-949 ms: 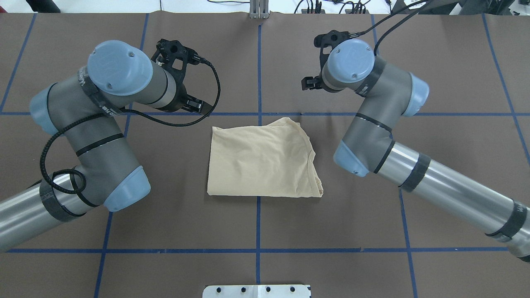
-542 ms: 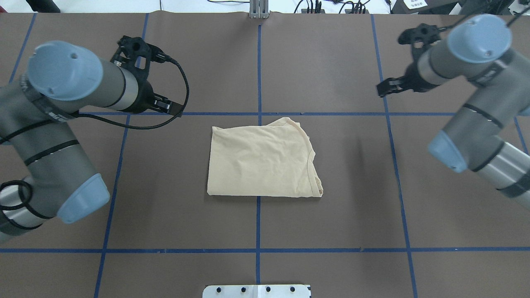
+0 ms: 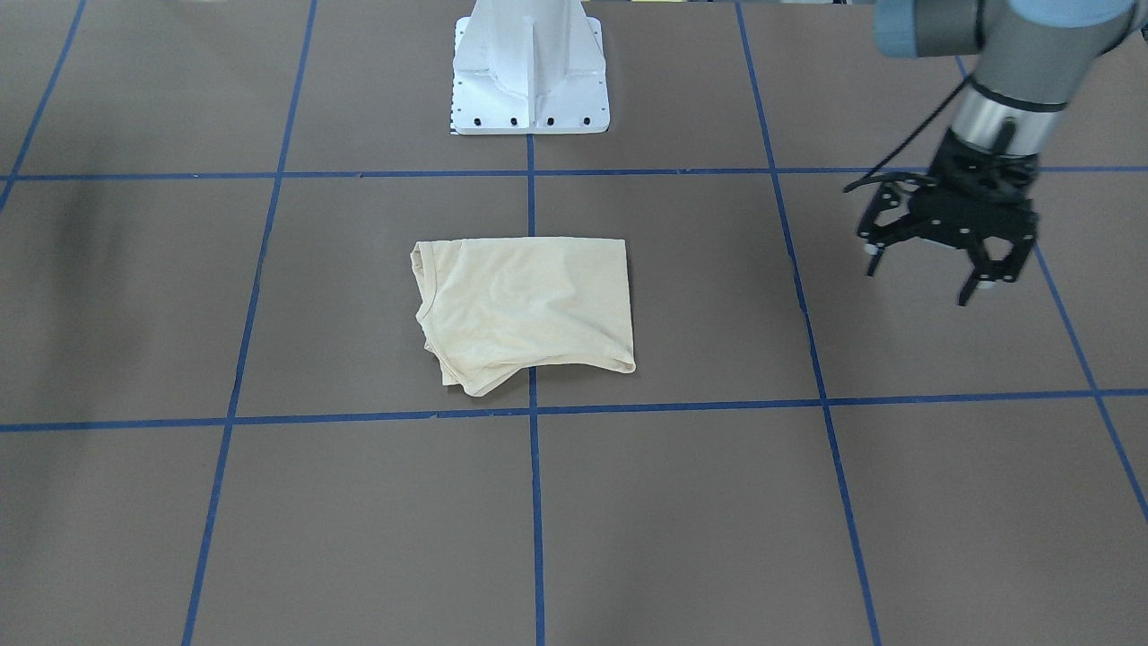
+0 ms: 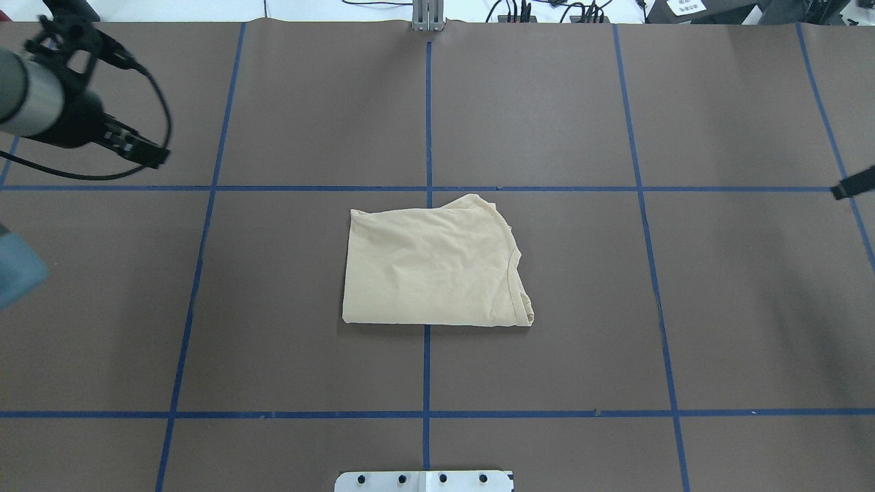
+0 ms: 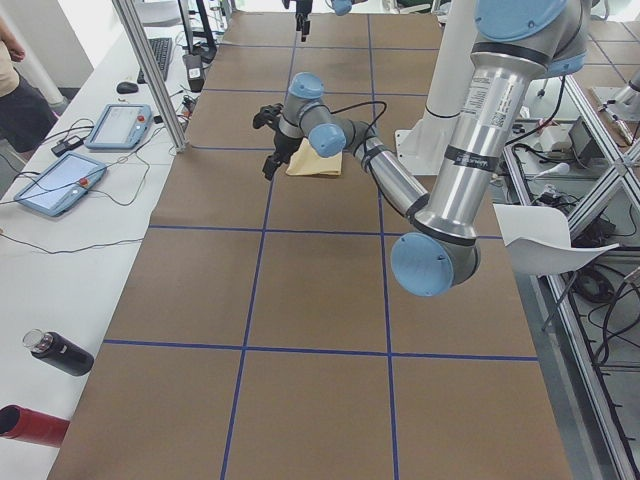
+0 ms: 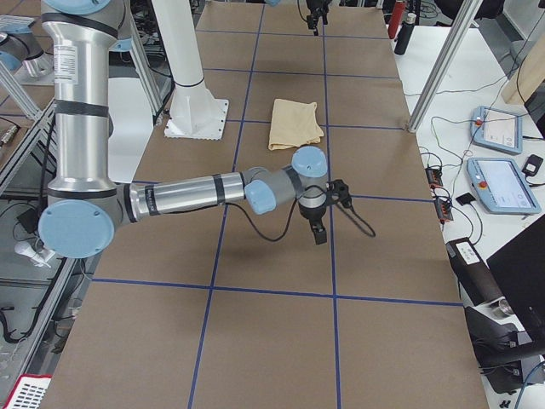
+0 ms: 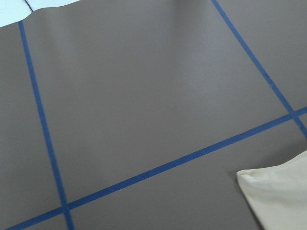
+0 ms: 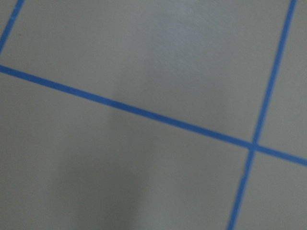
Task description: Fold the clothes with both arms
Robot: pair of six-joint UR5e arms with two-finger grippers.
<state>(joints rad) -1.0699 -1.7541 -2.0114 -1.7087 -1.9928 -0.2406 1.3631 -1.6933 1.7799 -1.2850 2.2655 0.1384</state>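
The cream-yellow shirt (image 4: 434,270) lies folded into a rough rectangle at the table's middle, plain side up, its collar edge toward the overhead view's right. It also shows in the front view (image 3: 525,309), both side views (image 5: 322,166) (image 6: 294,123), and as a corner in the left wrist view (image 7: 283,196). My left gripper (image 3: 991,283) (image 4: 147,152) hangs open and empty, far off the shirt's side. Of my right gripper only one fingertip (image 4: 851,188) shows at the overhead edge. It also shows in the right side view (image 6: 319,230). It is open.
The white pedestal base (image 3: 529,72) stands at the robot's edge of the table. Blue tape lines (image 4: 427,413) grid the brown table cover. Teach pendants (image 6: 498,158) and cables lie on the side bench beyond the far edge.
Both arms have swung outward from the shirt, the left arm to the far left, the right arm almost out of the overhead view. The shirt has not moved.
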